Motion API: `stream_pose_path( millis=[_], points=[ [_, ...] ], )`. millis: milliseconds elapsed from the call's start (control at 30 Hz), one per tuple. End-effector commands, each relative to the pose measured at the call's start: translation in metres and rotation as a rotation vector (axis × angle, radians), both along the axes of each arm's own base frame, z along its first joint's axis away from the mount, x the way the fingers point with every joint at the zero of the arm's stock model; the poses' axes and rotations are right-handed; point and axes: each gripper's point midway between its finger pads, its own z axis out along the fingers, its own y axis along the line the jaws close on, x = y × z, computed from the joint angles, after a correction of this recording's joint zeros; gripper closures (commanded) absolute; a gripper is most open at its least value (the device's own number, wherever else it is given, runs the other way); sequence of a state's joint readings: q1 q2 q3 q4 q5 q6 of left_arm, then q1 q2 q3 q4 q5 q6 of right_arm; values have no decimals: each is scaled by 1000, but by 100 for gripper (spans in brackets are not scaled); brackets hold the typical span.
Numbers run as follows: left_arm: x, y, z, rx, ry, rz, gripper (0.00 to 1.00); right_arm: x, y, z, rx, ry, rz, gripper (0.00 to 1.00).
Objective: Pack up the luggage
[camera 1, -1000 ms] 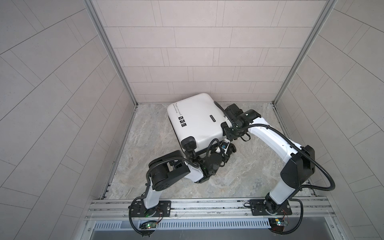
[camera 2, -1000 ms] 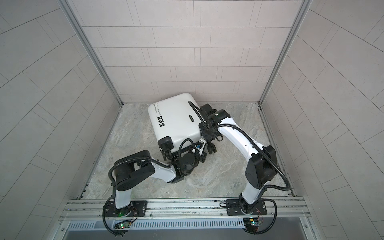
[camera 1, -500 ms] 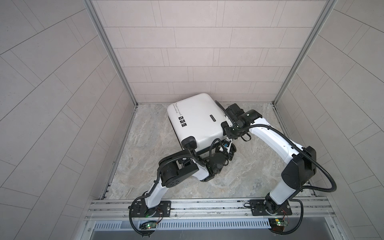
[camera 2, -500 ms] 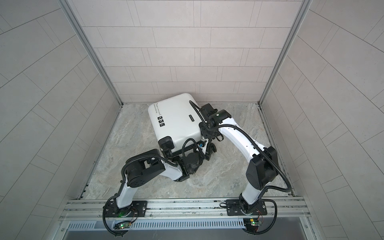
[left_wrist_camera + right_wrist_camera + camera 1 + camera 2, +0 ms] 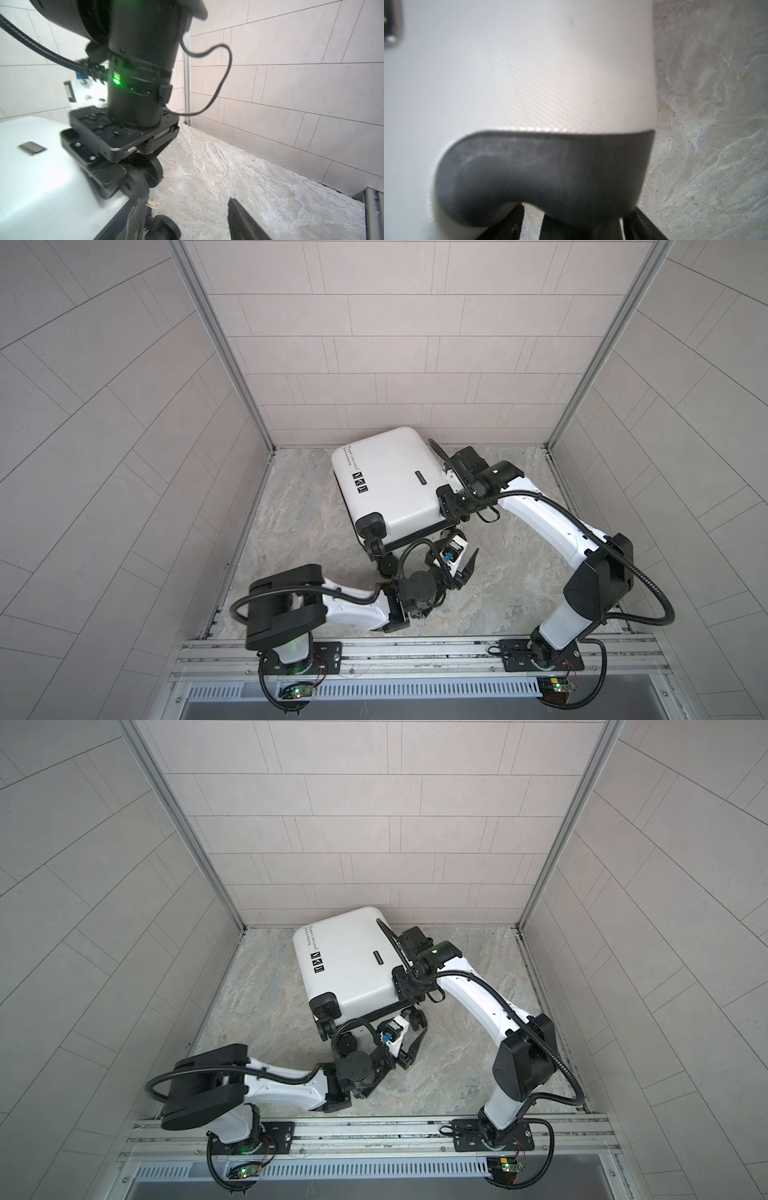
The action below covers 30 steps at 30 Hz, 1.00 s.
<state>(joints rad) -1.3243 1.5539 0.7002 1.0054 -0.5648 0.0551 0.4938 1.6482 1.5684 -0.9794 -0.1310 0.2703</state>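
Well, the luggage (image 5: 386, 481) lies closed on the floor (image 5: 519, 572), white shell up — its wheeled end just ahead of the left pincer (image 5: 182, 207), whose jaws stand wide apart. Above the black corner guard (image 5: 550, 176) at that same end sits the right pincer (image 5: 451, 516); open or closed, I cannot tell.

A pale marbled surface (image 5: 299, 506) fills the bottom of the booth, with grey and beige veins running across it. Three walls close it in: a back wall (image 5: 374, 344) and side walls (image 5: 104, 406), all clad in light oblong tiles. Metal corner posts (image 5: 223, 344) stand where the walls meet at the back. Along the near edge runs an aluminium rail (image 5: 415, 655), with a slotted grille (image 5: 415, 689) just in front of it. In the right wrist view a small tan speck (image 5: 659, 110) lies on the stone — too small to tell what it is.
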Motion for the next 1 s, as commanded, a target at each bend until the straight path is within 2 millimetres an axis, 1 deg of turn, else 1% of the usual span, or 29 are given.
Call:
stream_pose_path(
  millis=[0,67,100,133,200,267,300,333,367,400,467,533,600,633,667,733,800,867,933,967],
  points=[
    [10,41,-3,115,101,141,34,11,2,31,68,-111,-25,18],
    [10,63,9,119,136,189,34,13,-10,32,68,-124,-68,17],
    [10,76,19,94,157,220,34,14,-19,30,67,-127,-102,17],
    [11,88,24,92,172,245,34,15,-29,30,69,-130,-138,17],
    [10,111,34,106,201,286,34,16,-50,26,102,-131,-217,17],
    [9,133,39,140,228,334,33,16,-69,22,160,-132,-294,17],
    [9,147,42,147,246,369,32,14,-78,17,191,-124,-330,17],
    [9,159,41,160,276,390,31,13,-88,11,213,-114,-369,17],
    [10,170,38,168,313,403,30,11,-95,7,230,-112,-394,18],
    [13,183,34,163,370,425,29,8,-100,0,243,-101,-411,18],
    [14,204,23,153,484,447,28,1,-105,-15,255,-73,-431,19],
    [13,220,15,120,564,463,28,-8,-108,-35,252,-35,-444,19],
    [9,226,12,91,587,459,26,-16,-109,-51,263,0,-462,19],
    [8,226,10,76,593,452,26,-18,-108,-55,281,9,-466,19],
    [7,225,10,57,597,442,25,-19,-106,-57,297,15,-466,18],
    [8,219,10,30,604,422,25,-18,-103,-51,324,1,-462,18],
    [9,208,6,18,623,398,25,-15,-104,-42,324,-25,-464,16],
    [10,195,1,17,649,367,25,-14,-109,-38,308,-36,-480,16],
    [12,180,-5,20,680,341,25,-11,-113,-37,331,-44,-498,15],
    [13,173,-8,25,696,330,25,-11,-115,-40,353,-39,-514,14]
  ],
)
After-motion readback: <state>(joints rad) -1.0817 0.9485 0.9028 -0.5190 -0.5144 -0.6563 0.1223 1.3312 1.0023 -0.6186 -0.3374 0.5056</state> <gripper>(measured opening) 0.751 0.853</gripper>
